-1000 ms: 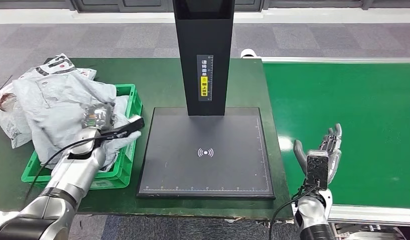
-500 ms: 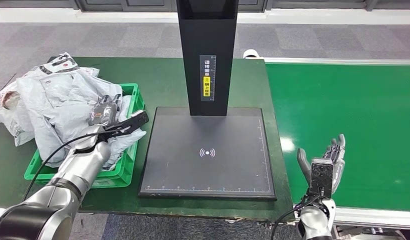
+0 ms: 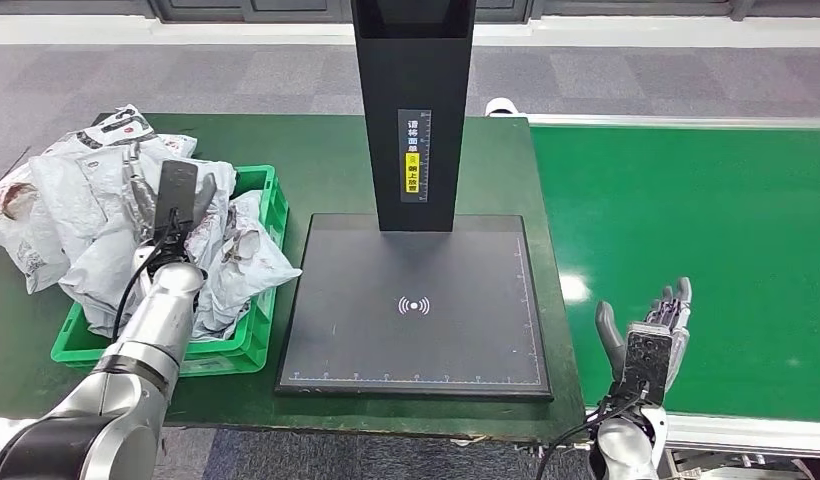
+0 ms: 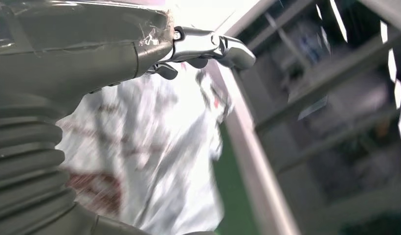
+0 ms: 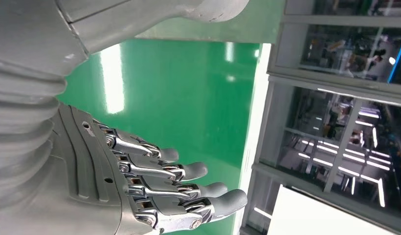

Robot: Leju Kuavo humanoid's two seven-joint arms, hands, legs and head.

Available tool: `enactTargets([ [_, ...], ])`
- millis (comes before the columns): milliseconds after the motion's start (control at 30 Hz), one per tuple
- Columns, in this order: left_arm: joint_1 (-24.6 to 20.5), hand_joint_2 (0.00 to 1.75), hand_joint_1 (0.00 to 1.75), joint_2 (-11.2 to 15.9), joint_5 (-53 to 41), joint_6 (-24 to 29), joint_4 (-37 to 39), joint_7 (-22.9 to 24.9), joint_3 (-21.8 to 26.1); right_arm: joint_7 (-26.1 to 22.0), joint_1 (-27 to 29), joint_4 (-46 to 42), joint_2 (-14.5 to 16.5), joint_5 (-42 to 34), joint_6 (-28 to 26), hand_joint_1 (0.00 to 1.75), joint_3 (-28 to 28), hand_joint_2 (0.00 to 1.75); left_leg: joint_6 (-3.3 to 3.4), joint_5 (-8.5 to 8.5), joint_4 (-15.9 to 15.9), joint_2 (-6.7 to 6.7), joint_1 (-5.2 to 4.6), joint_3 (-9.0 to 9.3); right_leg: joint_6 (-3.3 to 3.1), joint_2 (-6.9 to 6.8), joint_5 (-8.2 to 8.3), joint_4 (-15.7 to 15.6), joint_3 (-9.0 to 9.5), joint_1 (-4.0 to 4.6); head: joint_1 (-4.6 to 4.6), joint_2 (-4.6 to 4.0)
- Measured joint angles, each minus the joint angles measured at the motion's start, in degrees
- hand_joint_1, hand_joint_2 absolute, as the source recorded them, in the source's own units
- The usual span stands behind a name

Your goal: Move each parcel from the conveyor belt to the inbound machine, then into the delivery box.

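Head view, contents of a green-topped table (image 3: 326, 160) with a conveyor belt (image 3: 706, 230) butted against its right edge.

Delivery box (image 3: 254, 335): green slatted crate near the table's left front corner, heaped with grey plastic parcels (image 3: 86, 215) that spill over its rear and left rims onto the table top.

Inbound machine (image 3: 414, 300): flat black scanning plate at the table's middle front, just right of the crate, with a black column (image 3: 414, 110) rising from its rear edge. Plate surface bare apart from a white signal mark.

Left hand (image 3: 174, 195): raised over the heaped parcels in the crate, back of the hand toward the camera. It grasps nothing; the left wrist view is blurred, showing a finger (image 4: 208, 46) extended above grey wrapping.

Right hand (image 3: 654, 335): above the near edge of the belt, just right of the table's front right corner, fingers (image 5: 189, 171) spread, released, holding nothing.
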Motion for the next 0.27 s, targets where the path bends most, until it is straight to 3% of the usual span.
enactTargets([
  [33,0.2,1.75,0.00,-0.5,0.8,1.2,-1.0,-1.5,0.6,-0.3,-0.4,0.3,0.2,-0.2,-0.1,0.00,0.0,1.75,0.00,0.00,0.0,0.01,0.00,0.00,0.00,0.01,0.00,0.0,0.00,0.00,0.00,0.00],
  [167,1.5,1.75,0.00,-3.8,-2.2,3.0,-6.0,-7.2,4.2,-1.5,-2.2,1.8,1.4,-0.4,0.0,0.00,0.9,1.75,0.00,0.02,0.0,-0.04,0.00,-0.01,0.00,-0.08,0.00,0.0,0.01,0.00,-0.01,0.00],
  [267,2.0,1.75,0.00,-5.9,-3.1,3.1,-8.2,-8.9,6.3,-1.5,-3.5,2.4,1.8,-0.4,0.2,0.00,1.7,1.75,-0.01,0.03,0.0,-0.01,0.00,-0.01,-0.01,-0.06,0.02,0.0,0.01,0.00,-0.01,0.00],
])
